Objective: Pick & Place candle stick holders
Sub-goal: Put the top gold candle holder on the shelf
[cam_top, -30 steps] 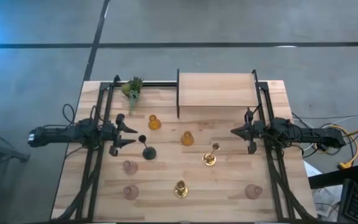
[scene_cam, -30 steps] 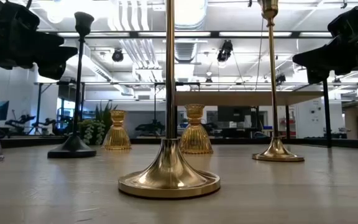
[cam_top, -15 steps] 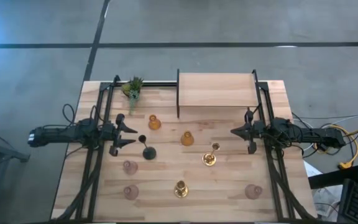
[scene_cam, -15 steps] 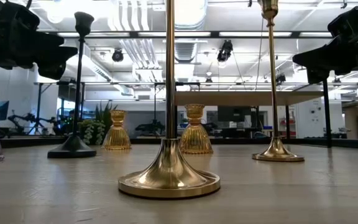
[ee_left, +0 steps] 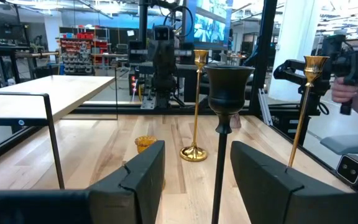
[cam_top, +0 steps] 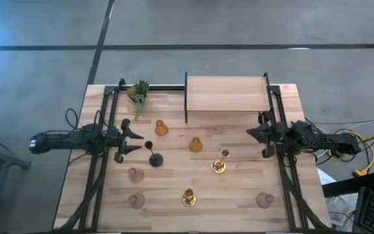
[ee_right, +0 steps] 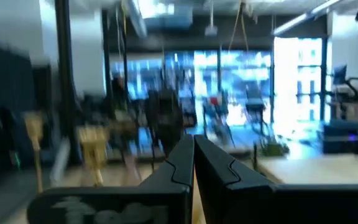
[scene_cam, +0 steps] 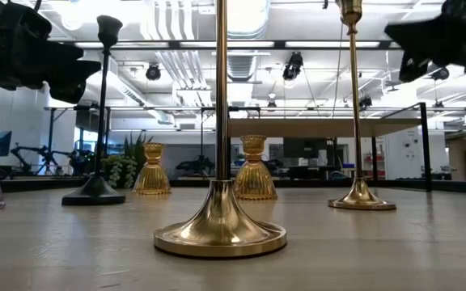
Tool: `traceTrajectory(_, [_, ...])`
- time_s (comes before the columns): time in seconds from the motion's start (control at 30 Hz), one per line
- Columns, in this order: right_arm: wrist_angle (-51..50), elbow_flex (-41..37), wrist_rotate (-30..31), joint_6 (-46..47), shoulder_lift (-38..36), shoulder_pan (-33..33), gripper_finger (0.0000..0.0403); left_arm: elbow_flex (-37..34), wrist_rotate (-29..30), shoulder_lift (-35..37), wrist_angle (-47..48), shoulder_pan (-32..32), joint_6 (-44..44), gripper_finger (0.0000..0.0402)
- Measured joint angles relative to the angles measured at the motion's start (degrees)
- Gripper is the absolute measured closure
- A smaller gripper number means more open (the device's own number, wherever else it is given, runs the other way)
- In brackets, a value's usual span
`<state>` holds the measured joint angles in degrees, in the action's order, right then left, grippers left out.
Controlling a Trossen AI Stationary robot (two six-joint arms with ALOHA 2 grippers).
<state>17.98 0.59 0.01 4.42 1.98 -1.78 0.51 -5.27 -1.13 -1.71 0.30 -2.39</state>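
Two tall gold holders (cam_top: 219,164) (cam_top: 188,197), a black stemmed holder (cam_top: 153,156), two amber glass holders (cam_top: 161,128) (cam_top: 195,144) and three pink glass holders (cam_top: 136,173) (cam_top: 136,200) (cam_top: 263,199) stand on their bases on the wooden table. My left gripper (cam_top: 137,140) is open and empty, level above the table's left side. The black holder's cup (ee_left: 227,87) stands just ahead of its fingers. My right gripper (cam_top: 250,133) is shut and empty, raised above the table's right side (scene_cam: 407,40).
A raised wooden platform (cam_top: 226,96) stands at the far middle, and a small green plant (cam_top: 137,92) at the far left. Black frame rails (cam_top: 99,175) (cam_top: 284,182) run along both sides of the table. Bare wood lies between the holders and the right rail.
My right gripper has gone up and drawn back a little toward the table's right edge, staying shut. The holders stand as before.
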Motion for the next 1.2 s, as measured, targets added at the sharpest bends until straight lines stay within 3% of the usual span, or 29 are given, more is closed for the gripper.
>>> traceTrajectory(0.23, [-3.91,-0.05,-1.65,0.17,3.04,0.27,0.0394,0.02,-0.01,0.00,0.02,0.02,0.00,0.0213])
traceTrajectory(0.33, [-4.04,-0.05,-5.24,0.12,5.92,1.15,0.0394,0.00,0.00,0.02,0.02,0.00,0.02,0.0213])
traceTrajectory(0.57, [-3.99,-0.05,-4.65,0.03,15.29,2.67,0.0390,0.00,0.00,0.01,0.02,-0.01,0.00,0.0213])
traceTrajectory(0.93, [2.52,-0.05,-7.29,7.44,26.65,2.69,0.0273,0.01,0.00,0.01,0.02,0.01,0.00,0.0213])
traceTrajectory(1.2, [8.70,-0.02,-8.03,7.62,30.99,3.48,0.0253,0.01,-0.01,0.00,0.02,0.01,0.00,0.0213])
